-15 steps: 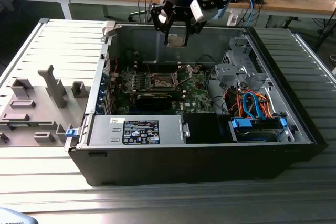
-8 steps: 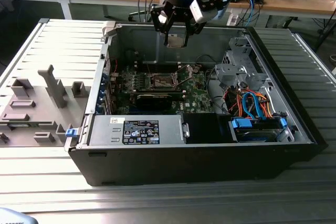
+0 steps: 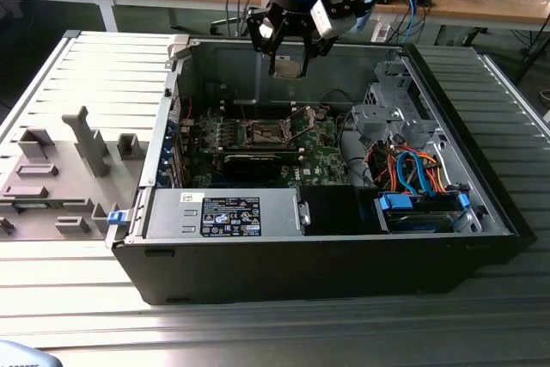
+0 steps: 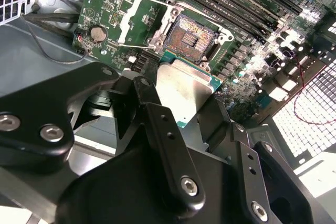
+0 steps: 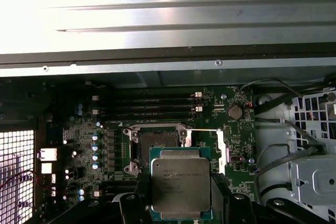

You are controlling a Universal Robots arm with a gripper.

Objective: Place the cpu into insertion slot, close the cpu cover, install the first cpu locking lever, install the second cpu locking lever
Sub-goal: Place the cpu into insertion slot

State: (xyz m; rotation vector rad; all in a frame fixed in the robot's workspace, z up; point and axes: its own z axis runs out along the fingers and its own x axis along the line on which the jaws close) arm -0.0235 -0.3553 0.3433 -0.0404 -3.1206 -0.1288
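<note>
"Exterior view first. What goes down for the gripper (image 3: 288, 64)?"

"Black fingers clamped on two opposite edges of the cpu (image 3: 288, 68). It hangs over the open computer case (image 3: 344, 255), clear above the motherboard (image 3: 320, 148)."

"Chip surface?"

"In both wrist views, a flat square with a dull silver-grey metal top (image 4: 181, 90) and a thin green border at its edges (image 5: 181, 184). The fingers (image 4: 157, 124) are matt black bars with round screw heads."

"Where is the insertion slot?"

"On the green board, apart from the chip and uncovered. It has a dark, finely pinned square centre inside a thin silver rim (image 4: 191, 38). In the first wrist view it sits just beyond the chip's far edge (image 5: 157, 142)."

"And the cpu cover?"

"Swung open beside the socket. It is a thin bright metal frame with a cut-out middle (image 4: 131, 19)."

"Surroundings?"

"The case is black sheet metal lying on its side on a ribbed grey metal table (image 3: 258, 333). A grey fixture plate (image 3: 60, 169) with upright blocks sits at the exterior view's left."
</note>
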